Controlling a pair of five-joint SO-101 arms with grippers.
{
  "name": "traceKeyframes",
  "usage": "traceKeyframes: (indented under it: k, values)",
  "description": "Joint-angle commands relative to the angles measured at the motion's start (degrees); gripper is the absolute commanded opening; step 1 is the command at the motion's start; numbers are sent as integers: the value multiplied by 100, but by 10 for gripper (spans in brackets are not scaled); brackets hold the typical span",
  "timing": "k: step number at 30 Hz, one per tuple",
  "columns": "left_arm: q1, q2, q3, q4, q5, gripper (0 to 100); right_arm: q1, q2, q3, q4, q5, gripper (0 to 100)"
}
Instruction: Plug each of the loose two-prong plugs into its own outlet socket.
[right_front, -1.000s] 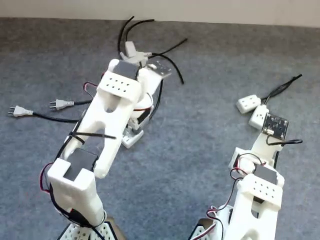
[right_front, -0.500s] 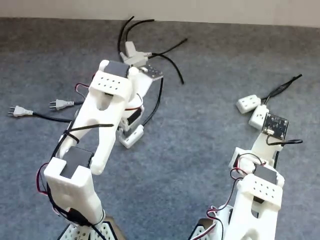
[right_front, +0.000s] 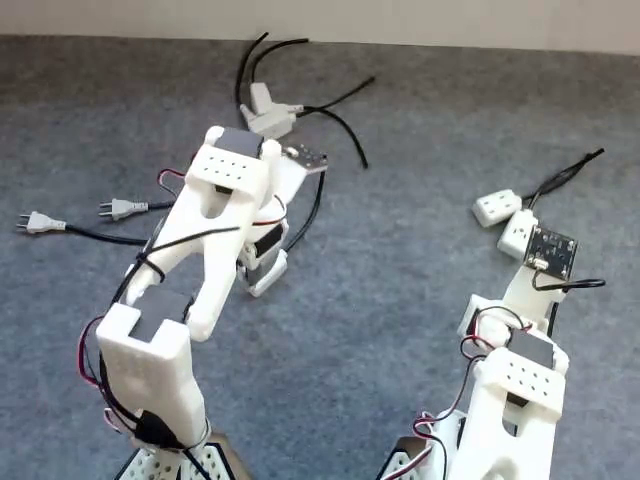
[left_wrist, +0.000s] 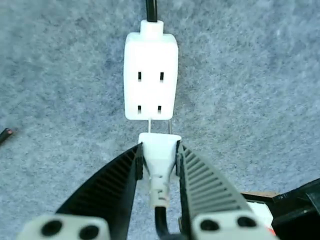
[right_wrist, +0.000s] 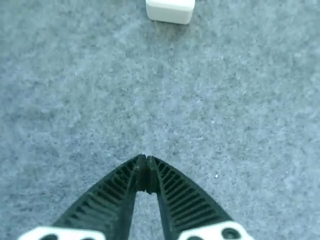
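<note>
Clamping the white two-prong plug (left_wrist: 159, 150), the left fingers (left_wrist: 117, 175) point its prongs at the white rectangular outlet block (left_wrist: 150, 75) just ahead, its long axis in line; the right fingers (right_wrist: 172, 195) sit clenched, empty.

Beside the white outlet socket (left_wrist: 150, 75), a white plug (left_wrist: 159, 142) is sitting in the black ribbed left gripper (left_wrist: 159, 155), over speckled grey carpet (left_wrist: 260, 75).

A white two-prong plug (left_wrist: 159, 156) sits in the left hand (left_wrist: 159, 148), prongs against the edge of a white outlet socket (left_wrist: 150, 75)
</note>
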Motion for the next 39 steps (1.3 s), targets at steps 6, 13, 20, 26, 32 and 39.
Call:
traceKeyframes:
  k: [6,13,20,26,32,39]
  values:
    - [57,505,-787,35,-26,7,66,-66,-40,-92,-62,7]
    - [66,233,-840,35,-26,7,66,-66,-40,-92,-62,7]
    - [57,655,-848,0,-26,7,66,-66,-40,-92,-62,7]
    - [48,901,-822,0,-35,7,66,-66,-40,-92,-62,7]
    - [-119,752,-347,-440,-9,6,66,-66,-40,-92,-62,7]
    - [-145,497,1279,-1855,-9,6,66,-66,-40,-92,-62,7]
